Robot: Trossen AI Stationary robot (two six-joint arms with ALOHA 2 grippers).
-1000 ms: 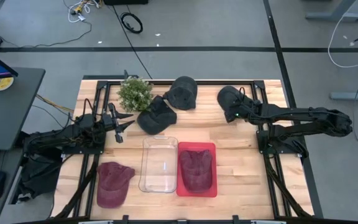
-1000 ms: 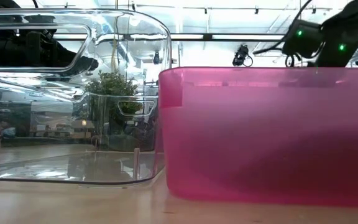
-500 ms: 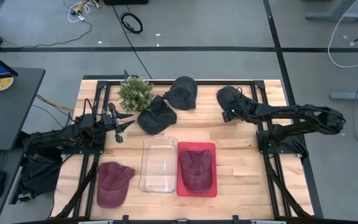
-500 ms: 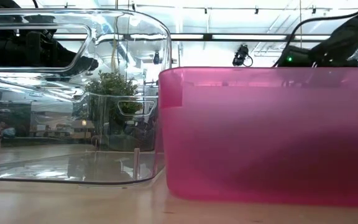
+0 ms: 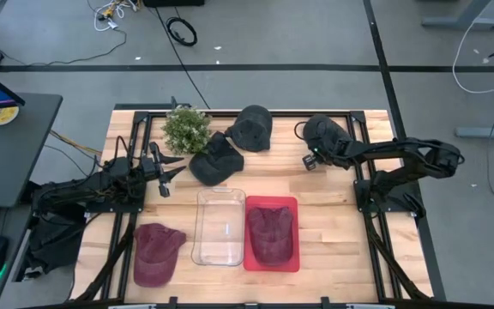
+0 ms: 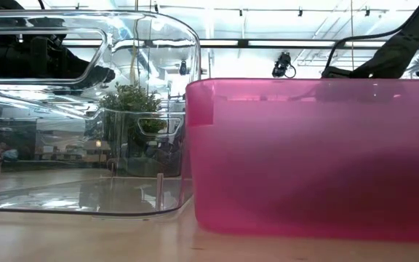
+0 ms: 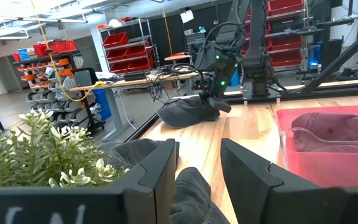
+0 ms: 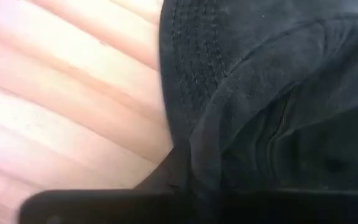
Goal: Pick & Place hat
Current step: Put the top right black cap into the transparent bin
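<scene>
Three black hats lie on the far half of the table: one at the right (image 5: 326, 133), one in the middle (image 5: 251, 127) and one nearer (image 5: 215, 159). A maroon hat (image 5: 270, 233) lies in the pink bin (image 5: 292, 262), and another (image 5: 157, 253) rests on the table at the near left. My right gripper (image 5: 313, 158) is down at the right black hat's near edge and shut on it. My left gripper (image 7: 197, 168) hangs open at the left, just short of the nearer black hat (image 7: 188, 196), touching nothing. My right gripper has the right black hat (image 8: 260, 93) by its near, left-hand edge (image 5: 317, 149), beside the stitched brim (image 8: 191, 68). It comes slanting down from the table's right side. The cloth fills the right part of the wrist view, and a finger shows along the bottom. The hat lies on the table.
A clear bin (image 5: 219, 227) stands left of the pink bin. A green plant (image 5: 185, 129) stands at the far left, next to the black hats. The dark frame rails (image 5: 363, 184) run along the table's sides.
My right gripper has moved toward the table's left edge and dropped down onto the right black hat's near edge. In the low view its arm has sunk behind the pink bin.
</scene>
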